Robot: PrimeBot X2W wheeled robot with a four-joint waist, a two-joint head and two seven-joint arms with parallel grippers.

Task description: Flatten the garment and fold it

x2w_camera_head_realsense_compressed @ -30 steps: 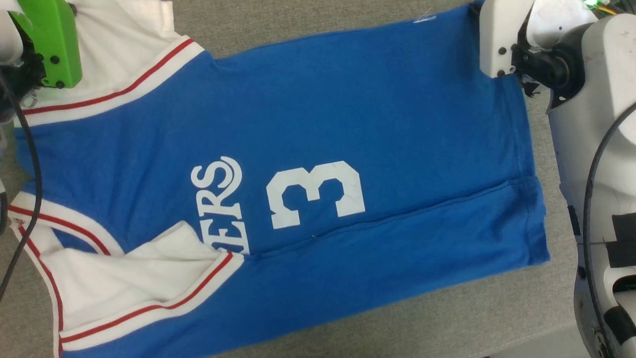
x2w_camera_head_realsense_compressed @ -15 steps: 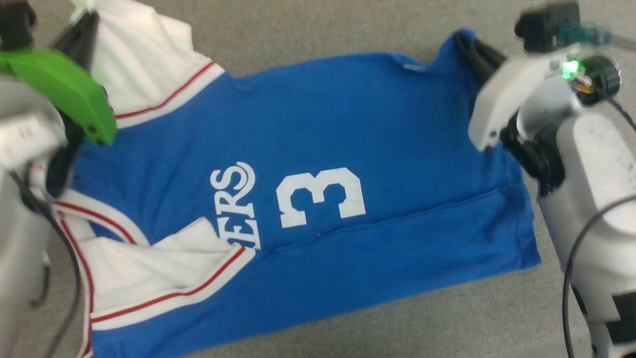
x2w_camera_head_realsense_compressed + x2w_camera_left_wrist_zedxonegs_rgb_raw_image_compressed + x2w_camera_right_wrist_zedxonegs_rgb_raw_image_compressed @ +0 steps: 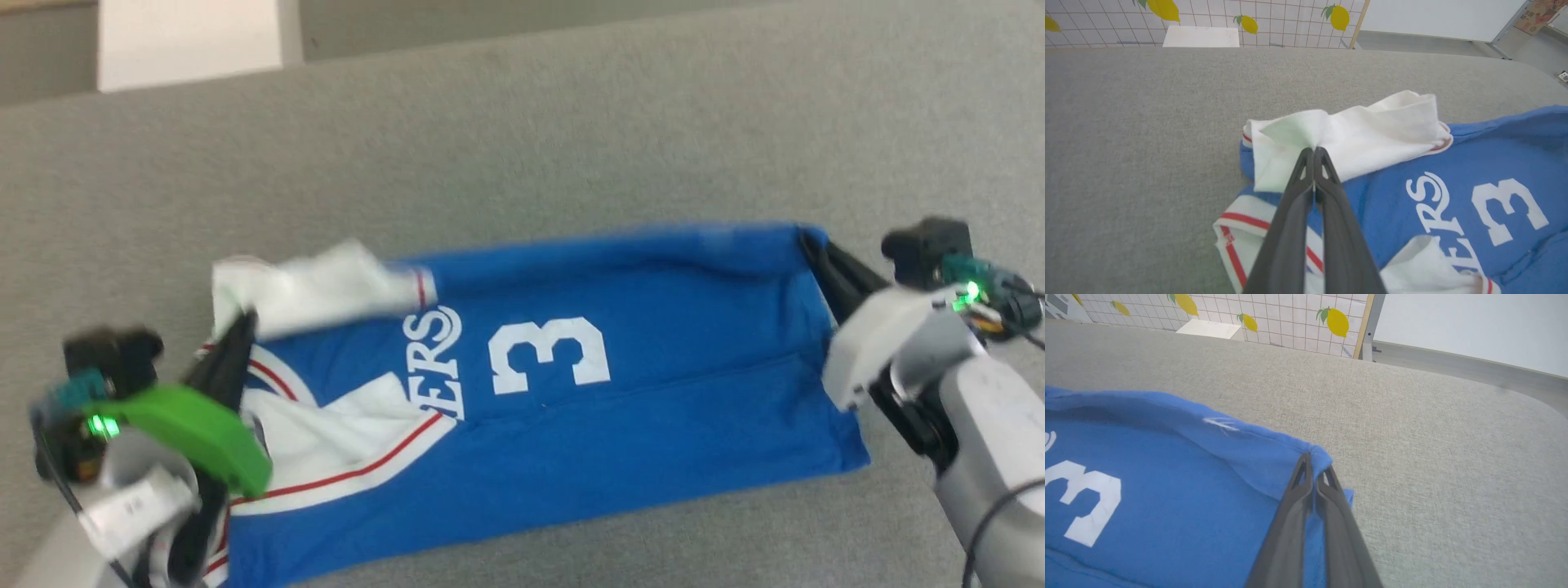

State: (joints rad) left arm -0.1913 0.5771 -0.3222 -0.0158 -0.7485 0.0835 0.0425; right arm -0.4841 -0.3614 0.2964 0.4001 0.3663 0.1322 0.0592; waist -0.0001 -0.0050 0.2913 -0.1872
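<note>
a: what is different from one second ago?
b: the head camera has tilted up (so the whole picture shifted, not only the cloth). but the garment point(image 3: 653, 343) changed too: its far edge has left the bench point(image 3: 571, 122) and comes toward the near side. the white sleeve point(image 3: 1363, 134) now lies over the blue beside the "ers" letters.
a: and the fingers?
b: both pairs are closed. the left gripper point(image 3: 1314, 150) pinches the white sleeve, and the right gripper point(image 3: 1312, 457) pinches the blue hem corner point(image 3: 1290, 449).
a: what does this mean for the task?
b: i think the flattening is finished and the first fold has begun. the near half still lies on the bench.
a: do the views differ?
b: yes. each wrist view shows its pinch closely, and also a tiled wall with lemons point(image 3: 1337, 322) behind the bench. the head view shows the whole garment stretched between both arms, and the long crease point(image 3: 653, 380) under the "3" point(image 3: 549, 355).
</note>
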